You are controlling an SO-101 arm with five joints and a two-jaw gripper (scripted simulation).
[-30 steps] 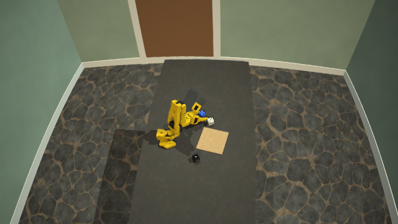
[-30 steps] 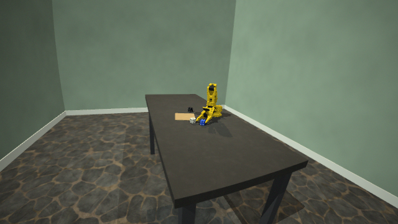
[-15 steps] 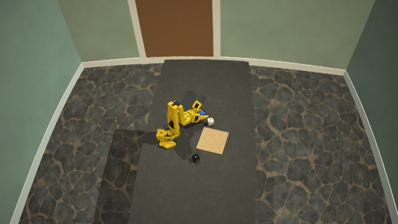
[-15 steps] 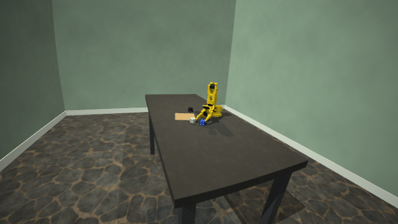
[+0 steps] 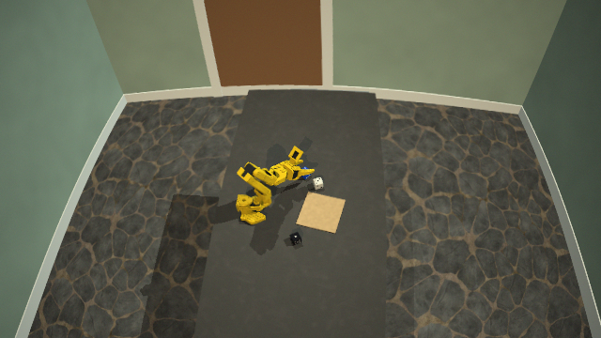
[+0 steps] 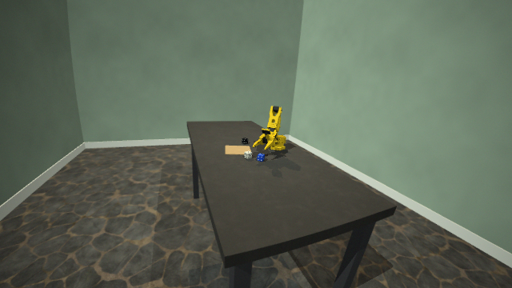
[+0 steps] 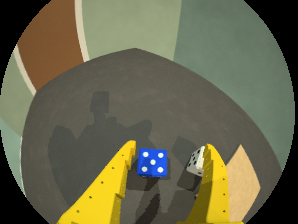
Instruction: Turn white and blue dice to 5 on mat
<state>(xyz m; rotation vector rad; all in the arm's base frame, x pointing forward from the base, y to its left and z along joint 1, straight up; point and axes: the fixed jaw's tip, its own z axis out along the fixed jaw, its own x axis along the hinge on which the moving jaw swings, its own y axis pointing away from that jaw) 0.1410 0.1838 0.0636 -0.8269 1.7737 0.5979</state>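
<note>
With our gripper (image 5: 307,166) (image 6: 259,147) (image 7: 170,145) spread and holding nothing, we judge the blue die (image 5: 306,176) (image 6: 261,158) (image 7: 152,162) to lie on the tabletop (image 5: 300,291) (image 6: 296,200) (image 7: 135,75), beyond and below the fingertips, roughly in line with their gap.

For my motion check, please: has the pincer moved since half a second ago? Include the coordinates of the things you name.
Yes; in the exterior view, the pincer (image 5: 308,167) (image 6: 259,147) (image 7: 171,144) has risen relative to the blue die (image 5: 306,176) (image 6: 261,158) (image 7: 152,162).
</note>
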